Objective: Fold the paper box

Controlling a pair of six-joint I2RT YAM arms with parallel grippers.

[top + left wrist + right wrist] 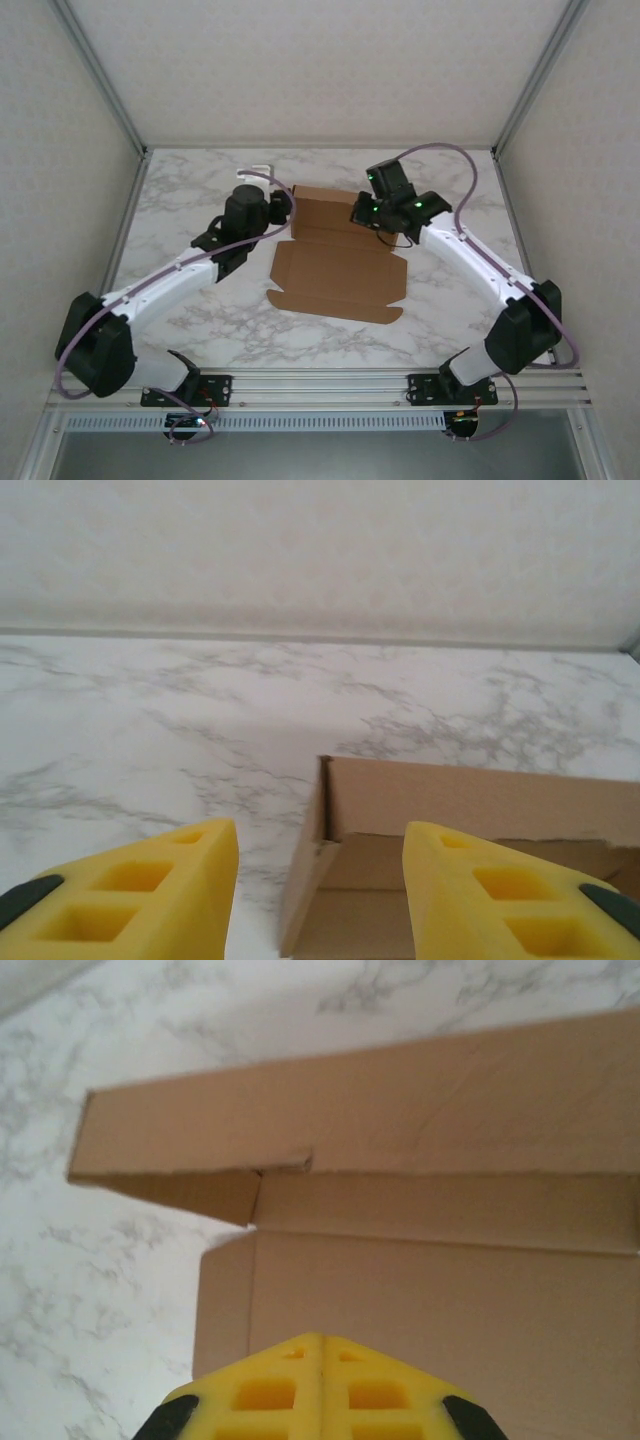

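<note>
The paper box (335, 272) is a brown cardboard sheet lying in the middle of the marble table, with its far panel and side flaps partly raised. My left gripper (283, 207) is at the box's far left corner. In the left wrist view its yellow fingers (150, 900) stand apart, open, and the box's upright left side wall (305, 875) rises in the gap without touching either finger. My right gripper (358, 212) is at the far right part of the box. In the right wrist view it (322, 1338) is shut, with nothing seen between the fingertips, just over a flat panel of the box (430, 1300).
Pale walls and aluminium posts (525, 85) enclose the table on three sides. Bare marble lies left, right and in front of the box.
</note>
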